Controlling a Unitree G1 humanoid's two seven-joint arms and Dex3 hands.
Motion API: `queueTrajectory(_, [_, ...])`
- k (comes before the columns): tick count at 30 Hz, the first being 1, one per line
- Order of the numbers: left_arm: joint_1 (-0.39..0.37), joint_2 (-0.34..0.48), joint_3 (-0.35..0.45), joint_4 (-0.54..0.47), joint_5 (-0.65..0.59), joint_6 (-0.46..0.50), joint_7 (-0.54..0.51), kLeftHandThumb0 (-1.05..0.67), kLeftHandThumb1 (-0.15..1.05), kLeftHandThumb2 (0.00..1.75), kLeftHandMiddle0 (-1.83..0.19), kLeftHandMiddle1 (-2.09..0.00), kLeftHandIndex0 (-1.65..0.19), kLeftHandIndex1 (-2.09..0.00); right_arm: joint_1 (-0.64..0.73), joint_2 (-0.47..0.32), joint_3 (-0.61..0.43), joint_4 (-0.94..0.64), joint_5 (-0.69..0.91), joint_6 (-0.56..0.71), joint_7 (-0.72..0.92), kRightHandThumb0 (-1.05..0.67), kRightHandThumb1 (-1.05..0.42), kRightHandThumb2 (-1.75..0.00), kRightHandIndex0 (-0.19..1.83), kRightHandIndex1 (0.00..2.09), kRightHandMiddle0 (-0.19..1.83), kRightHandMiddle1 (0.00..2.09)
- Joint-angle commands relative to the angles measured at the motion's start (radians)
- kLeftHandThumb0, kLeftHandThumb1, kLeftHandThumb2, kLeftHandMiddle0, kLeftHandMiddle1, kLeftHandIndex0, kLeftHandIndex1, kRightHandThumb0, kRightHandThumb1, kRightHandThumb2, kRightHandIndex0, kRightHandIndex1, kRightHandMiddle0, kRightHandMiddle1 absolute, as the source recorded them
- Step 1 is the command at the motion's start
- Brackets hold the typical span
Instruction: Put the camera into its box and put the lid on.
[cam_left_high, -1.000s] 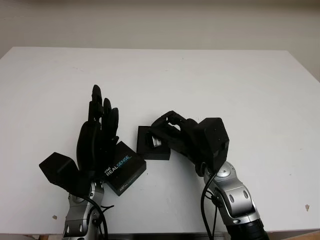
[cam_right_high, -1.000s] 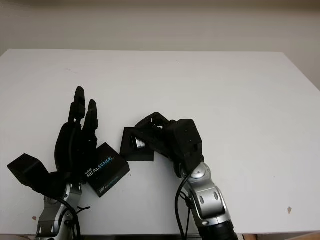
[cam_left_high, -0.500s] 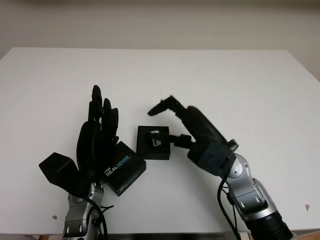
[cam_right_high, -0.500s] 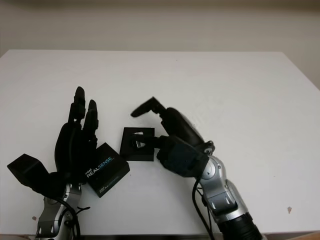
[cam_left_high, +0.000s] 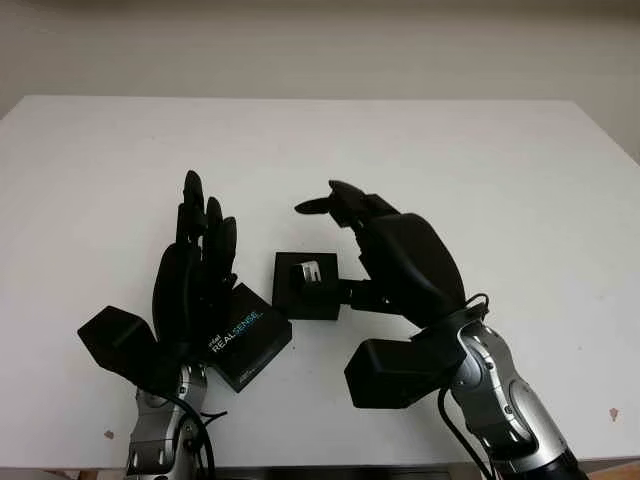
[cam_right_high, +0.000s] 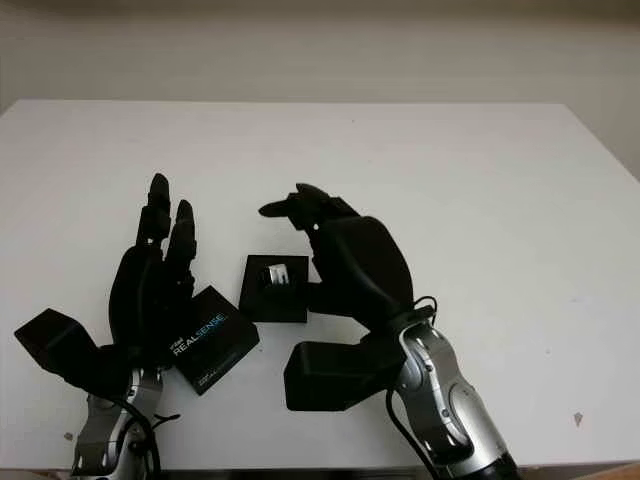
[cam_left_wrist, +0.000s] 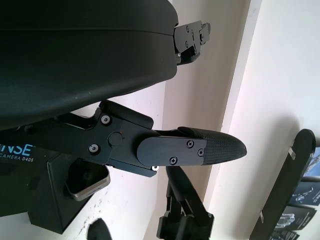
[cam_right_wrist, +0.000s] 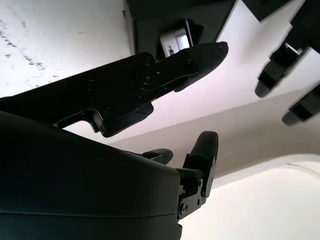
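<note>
Here, the camera sits in its box, lid not yet on.
Fingers uncurled and holding nothing, the right hand (cam_left_high: 385, 250) hovers beside the box (cam_left_high: 307, 285), camera (cam_left_high: 308, 270) inside; the empty, unclenched left hand (cam_left_high: 195, 275) stands beside the lid (cam_left_high: 248, 335), apparently next to be lifted.

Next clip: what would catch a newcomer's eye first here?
Two black hands flank a small open box on the table, a silver camera seated inside it. The right hand is raised, open, beside the box; the left hand stands upright over the REALSENSE lid.
</note>
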Motion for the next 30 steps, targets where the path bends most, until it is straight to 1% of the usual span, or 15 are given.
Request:
queueTrajectory(1, [0.015,0.003,-0.001,-0.007,0.003,0.007,0.003,-0.75,1.05,0.35,0.19,0.00,0.19,0.00,-0.022,-0.017,-0.001,0.014,-0.028,-0.008,-0.006,-0.74,-0.97,-0.06,0.31,0.17,0.13,0.94])
queueTrajectory(5, [0.017,0.006,-0.004,-0.004,0.012,-0.003,0.000,-0.75,1.05,0.36,0.19,0.00,0.19,0.00,-0.027,-0.019,0.004,0.017,-0.093,0.006,-0.016,-0.76,-0.97,-0.06,0.33,0.19,0.17,0.97])
queueTrajectory(14, [0.012,0.000,-0.005,0.004,0.012,-0.004,0.002,-0.75,1.05,0.37,0.19,0.00,0.19,0.00,-0.019,0.048,0.052,0.001,-0.233,0.126,0.021,-0.77,-1.02,-0.07,0.35,0.21,0.20,1.01])
queueTrajectory(19, [0.016,0.001,-0.008,0.010,0.021,-0.011,0.002,-0.74,1.05,0.38,0.19,0.00,0.19,0.00,-0.027,0.092,0.076,0.013,-0.269,0.184,0.055,-0.75,-1.04,-0.07,0.34,0.21,0.21,0.90])
queueTrajectory(24, [0.018,-0.004,-0.012,0.003,0.018,0.004,0.005,-0.75,1.05,0.38,0.19,0.00,0.19,0.00,-0.038,0.132,0.085,0.016,-0.249,0.222,0.105,-0.74,-1.05,-0.08,0.32,0.20,0.21,0.82])
queueTrajectory(30, [0.018,-0.005,-0.011,0.005,0.020,-0.001,0.005,-0.74,1.05,0.38,0.19,0.00,0.19,0.00,-0.048,0.129,0.087,0.022,-0.244,0.223,0.121,-0.74,-1.05,-0.07,0.33,0.20,0.24,0.78])
